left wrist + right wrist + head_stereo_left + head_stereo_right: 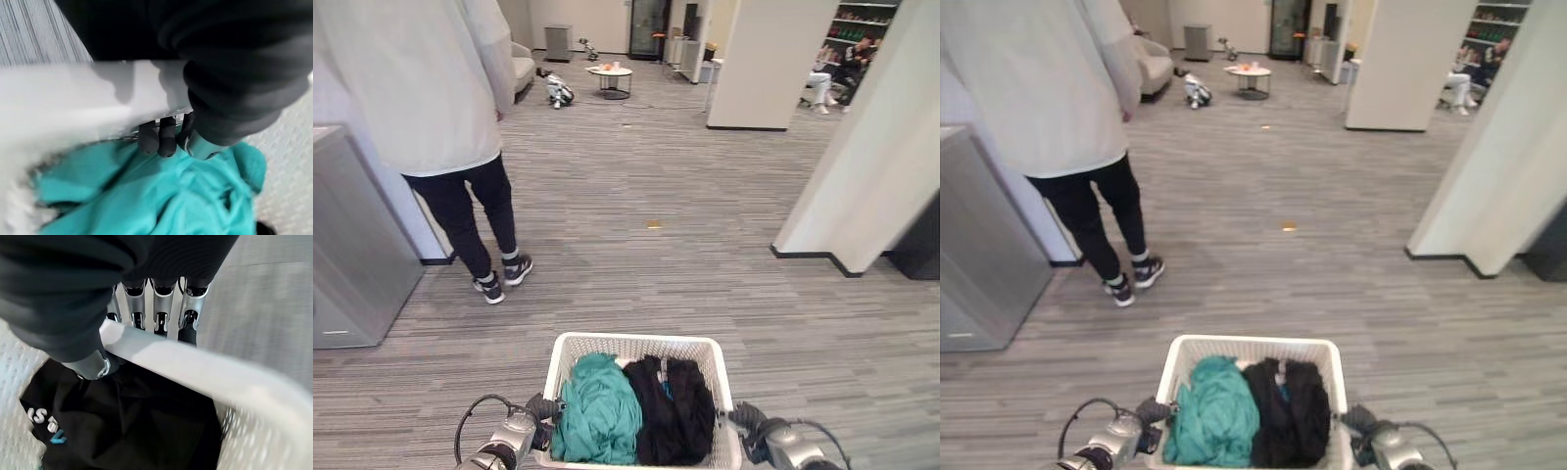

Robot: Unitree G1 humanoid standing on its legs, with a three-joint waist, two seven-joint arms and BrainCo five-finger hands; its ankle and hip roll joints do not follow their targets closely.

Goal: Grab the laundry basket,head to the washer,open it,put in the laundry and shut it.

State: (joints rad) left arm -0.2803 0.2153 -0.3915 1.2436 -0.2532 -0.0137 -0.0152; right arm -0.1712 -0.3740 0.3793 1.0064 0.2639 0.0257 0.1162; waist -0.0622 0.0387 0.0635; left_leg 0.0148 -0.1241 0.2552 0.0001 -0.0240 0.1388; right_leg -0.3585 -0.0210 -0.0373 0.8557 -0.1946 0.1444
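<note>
The white perforated plastic laundry basket (636, 345) sits low at 6 o'clock in the head views, carried between the two hands, one on each side rim. The left hand (164, 139) hooks its dark-tipped fingers under the near rim from outside, curling down toward the cloth, so it is clenched on the rim; the right hand (156, 316) does the same on the opposite rim, fingers wrapped under the white bar and thumb pressed against its inner side. Gripping both sides probably keeps the load level and centred before the body while walking.

Inside lie a crumpled teal garment (597, 409) on the robot's left and a bunched black garment (675, 406) on its right, touching each other and resting below the rim, so nothing seems likely to spill.

Ahead, a person in a pale jacket and dark trousers (440, 108) stands at 11 o'clock on the grey striped carpet (656, 264), just beside a grey metal cabinet (352, 255) at 9 o'clock. Whether that cabinet is the washer cannot be told. A white pillar (871, 166) rises at 2 o'clock, and a small round table (609, 70) stands far off at 12. The person is the nearest obstacle if the route bears left.
</note>
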